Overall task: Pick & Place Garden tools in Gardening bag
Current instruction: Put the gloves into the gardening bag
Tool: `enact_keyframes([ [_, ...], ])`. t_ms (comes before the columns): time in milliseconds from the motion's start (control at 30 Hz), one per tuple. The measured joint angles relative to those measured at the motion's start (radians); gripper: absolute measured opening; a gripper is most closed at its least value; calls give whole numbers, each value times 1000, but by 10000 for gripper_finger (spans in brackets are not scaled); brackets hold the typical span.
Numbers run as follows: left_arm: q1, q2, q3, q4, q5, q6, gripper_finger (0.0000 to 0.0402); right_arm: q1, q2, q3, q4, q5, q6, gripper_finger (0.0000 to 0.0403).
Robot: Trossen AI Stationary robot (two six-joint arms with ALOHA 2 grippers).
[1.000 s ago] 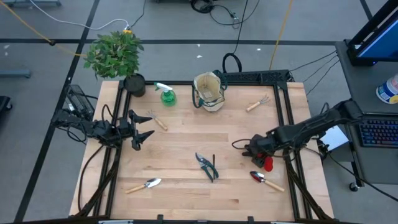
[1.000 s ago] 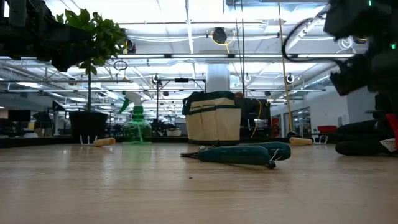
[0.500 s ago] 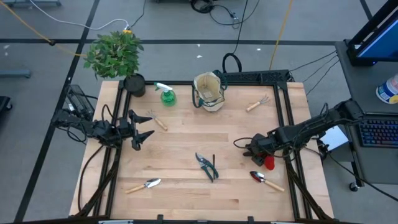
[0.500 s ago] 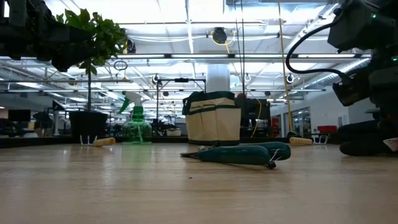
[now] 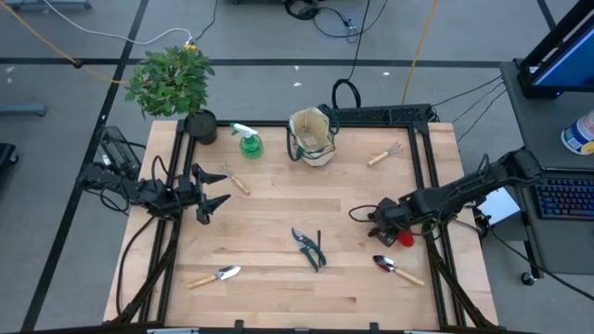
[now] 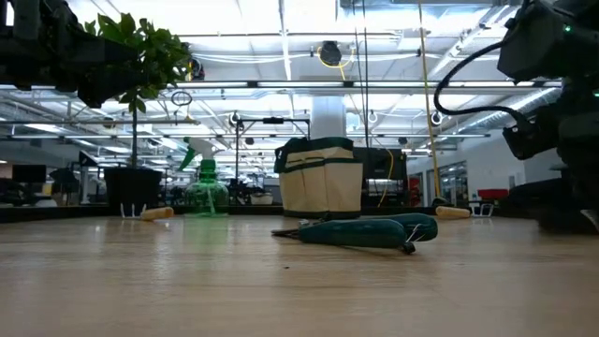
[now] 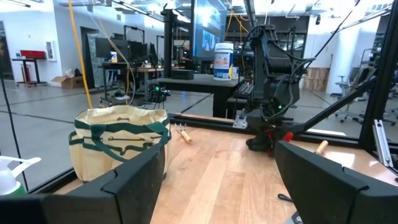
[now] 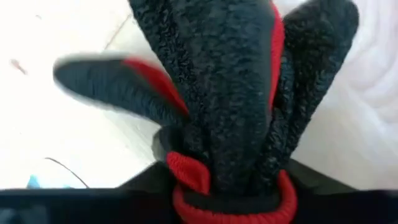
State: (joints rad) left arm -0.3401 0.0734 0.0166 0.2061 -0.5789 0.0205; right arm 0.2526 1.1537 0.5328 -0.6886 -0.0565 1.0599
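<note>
The red-black gloves (image 5: 405, 238) lie on the table at the right, and my right gripper (image 5: 393, 231) stands over them, pointing steeply down and closing on them. In the right wrist view the gloves (image 8: 230, 93) fill the picture, bunched up. The gardening bag (image 5: 312, 136) stands upright at the far middle. Dark pruning shears (image 5: 308, 247) lie at the table's middle. My left gripper (image 5: 218, 197) waits open at the left edge, level, with nothing between its fingers. My right gripper comes at the gloves from above, pointing almost straight down. The black fabric is gathered into folds at the red-rimmed cuff end (image 8: 186, 177), right at the fingers, which are mostly cut off by the picture's edge. The gloves still rest on the table.
A green spray bottle (image 5: 249, 139) and a potted plant (image 5: 172, 79) stand at the far left. A fork (image 5: 384, 154) lies at the far right and another fork (image 5: 232, 176) near my left gripper. Trowels lie near front left (image 5: 215, 276) and front right (image 5: 394, 268).
My right gripper has sunk a little onto the gloves. The red part of the gloves that showed beside it in the high view has shrunk and drawn in under the gripper.
</note>
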Motion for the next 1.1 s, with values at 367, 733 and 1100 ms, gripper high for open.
enact_keyframes([
  [367, 0, 0, 0, 6, 2, -3, 310, -171, -1, 115, 681, 51, -192, 60],
  [733, 0, 0, 0, 6, 5, -2, 310, -373, 6, 124, 1464, -49, -322, 60],
  [1100, 0, 0, 0, 6, 5, 2, 310, -484, 48, 421, 1195, 90, -713, 60],
])
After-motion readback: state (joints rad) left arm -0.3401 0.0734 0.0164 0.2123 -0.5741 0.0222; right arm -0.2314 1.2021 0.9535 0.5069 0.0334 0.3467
